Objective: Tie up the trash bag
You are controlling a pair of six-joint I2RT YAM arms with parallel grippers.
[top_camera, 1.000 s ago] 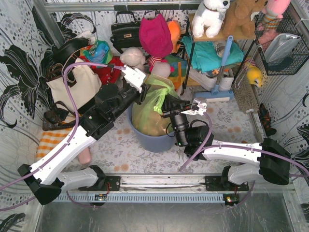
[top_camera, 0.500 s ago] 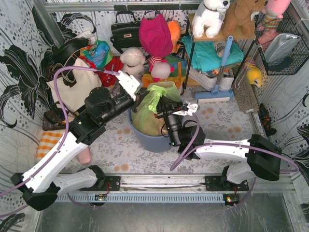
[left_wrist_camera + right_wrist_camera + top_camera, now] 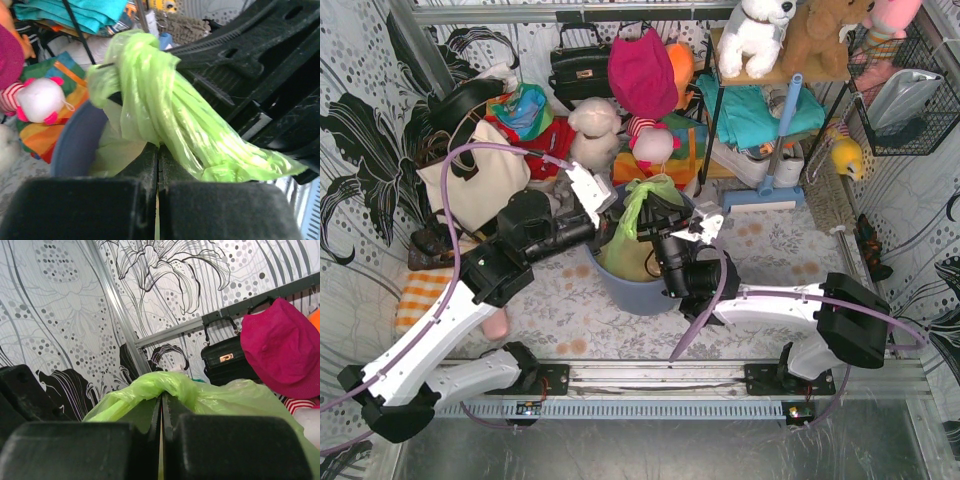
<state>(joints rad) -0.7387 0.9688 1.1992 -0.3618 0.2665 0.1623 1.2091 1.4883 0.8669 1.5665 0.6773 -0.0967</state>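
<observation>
Both shut tight, the left claw (image 3: 608, 213) and right claw (image 3: 656, 222) pinch twisted ends of the trash bag (image 3: 638, 205), in the bin (image 3: 635, 292) mid-scene; a loop looks formed, but no knot is cinched yet.

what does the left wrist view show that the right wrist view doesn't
Only left wrist: the rim of the blue-grey bin, a plush toy, the trash bag twisted into a strand. Only right wrist: a black handbag, a magenta hat, patterned wall. Both: green bag plastic at shut fingertips, left gripper in one, right gripper in the other.
</observation>
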